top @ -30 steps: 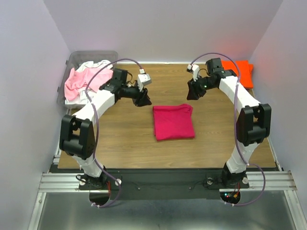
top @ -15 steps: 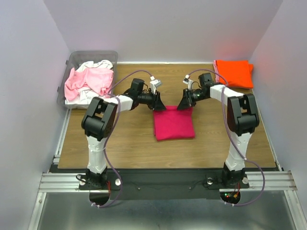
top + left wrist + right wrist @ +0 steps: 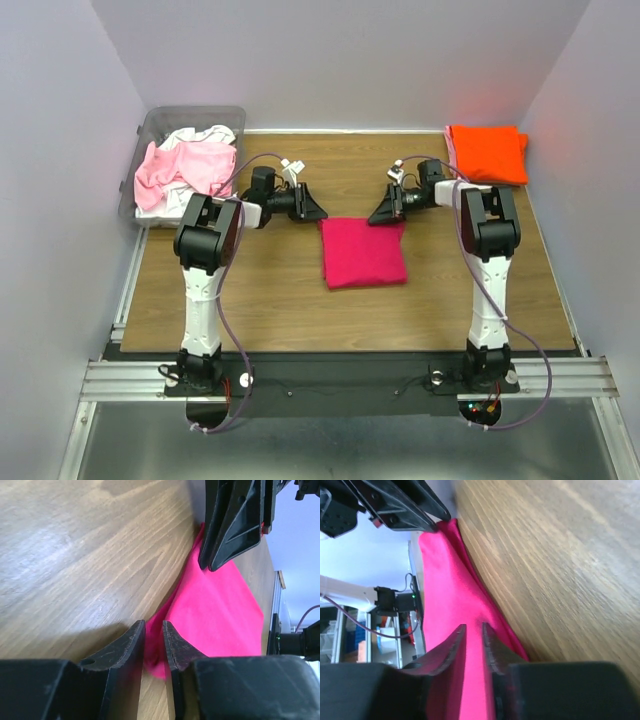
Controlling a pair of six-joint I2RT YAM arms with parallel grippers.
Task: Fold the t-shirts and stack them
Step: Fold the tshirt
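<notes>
A deep magenta t-shirt [image 3: 362, 253] lies folded in a rectangle mid-table. My left gripper [image 3: 318, 213] lies low at its far left corner. In the left wrist view my left gripper [image 3: 154, 625] has its jaws nearly together with the magenta fabric [image 3: 220, 605] pinched between them. My right gripper [image 3: 375, 217] is at the far right corner. In the right wrist view my right gripper [image 3: 472, 626] is closed to a narrow gap on the shirt's edge [image 3: 445, 580]. A folded orange t-shirt [image 3: 487, 153] lies at the far right. Pale pink [image 3: 175, 168] and white shirts sit crumpled in the bin.
A clear plastic bin [image 3: 160, 120] stands at the far left corner. Both forearms lie low along the table's back half, pointing inward at each other. Bare wood table [image 3: 250, 290] surrounds the magenta shirt. Grey walls close in the sides and back.
Both arms swung down from raised poses to the shirt's far corners. The elbows dropped, and the grippers now lie flat at table level with jaws closed on the fabric.
</notes>
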